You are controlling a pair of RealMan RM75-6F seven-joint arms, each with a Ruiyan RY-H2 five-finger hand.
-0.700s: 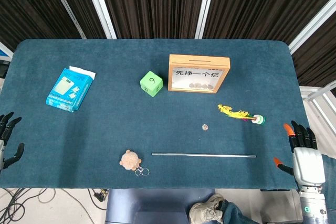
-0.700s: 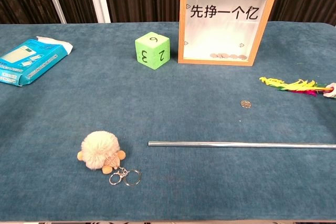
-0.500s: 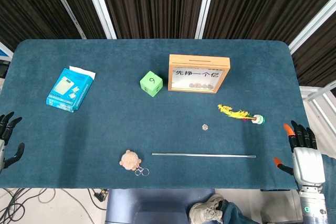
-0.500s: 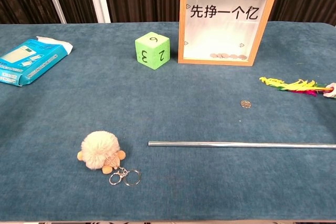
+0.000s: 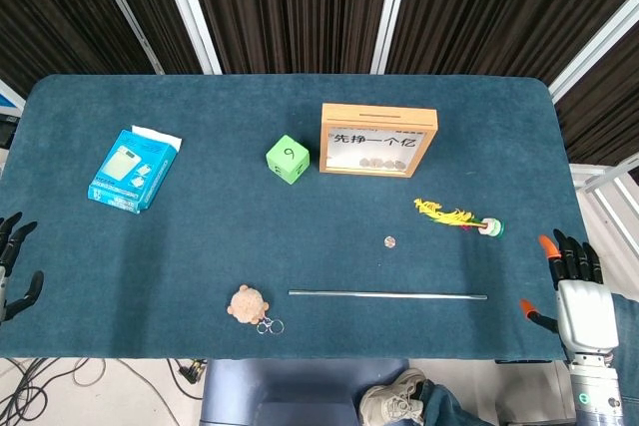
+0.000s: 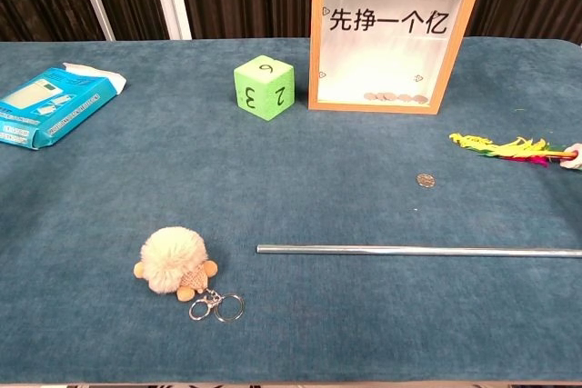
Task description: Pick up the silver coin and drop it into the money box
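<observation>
Reaching comes first: silver coin (image 5: 390,241) lies flat on the counter (image 5: 200,246), between metal rod (image 5: 387,294) and money box (image 5: 378,140). Right robot hand (image 5: 571,291), nearest, empty with fingers spread; left robot hand (image 5: 12,268) likewise. Advise a fingertip pinch, avoiding the rod.

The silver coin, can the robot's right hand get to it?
Probably yes. The right hand is open at the table's edge, and the silver coin lies on bare cloth, between the metal rod and feather toy.
</observation>
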